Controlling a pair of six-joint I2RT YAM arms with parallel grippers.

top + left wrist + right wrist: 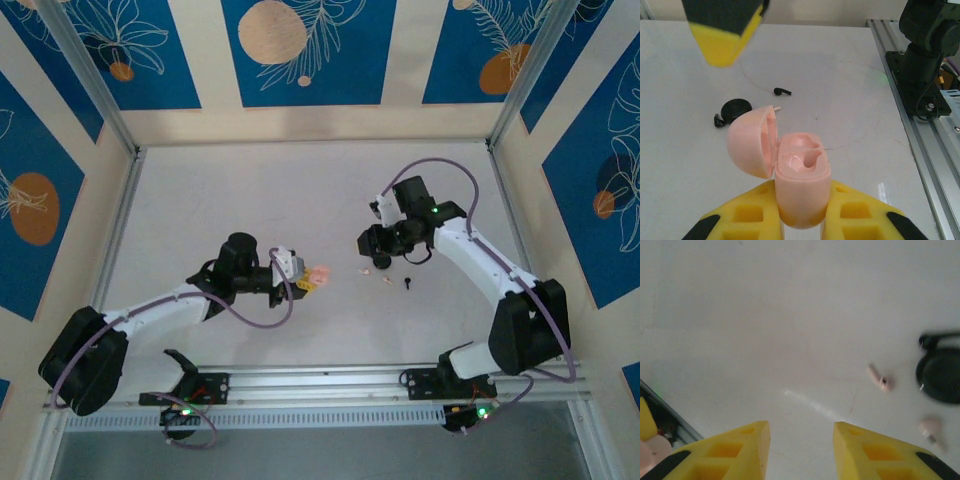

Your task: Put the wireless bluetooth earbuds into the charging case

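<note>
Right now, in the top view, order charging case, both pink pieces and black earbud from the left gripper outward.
1. charging case, in the left gripper.
2. nearer pink piece, just right.
3. farther pink piece, further right.
4. black earbud, farthest right.

charging case (802, 180): pale pink, glossy, rounded, open. lid (752, 142) swung over on the hinge to the case's left, standing roughly upright. both wells in the base are empty. base upright, lower half pinched between the yellow fingers of the left gripper (802, 200). sits left of the middle of the worktop (250, 200), toward the near edge. lifted off the worktop.

black earbud (782, 91): tiny, short stem, lying on its side on the worktop right of centre, well apart from the case.

second black earbud (718, 121): same kind, lying right against the rim of a black disc (737, 109), near the lid.
</note>
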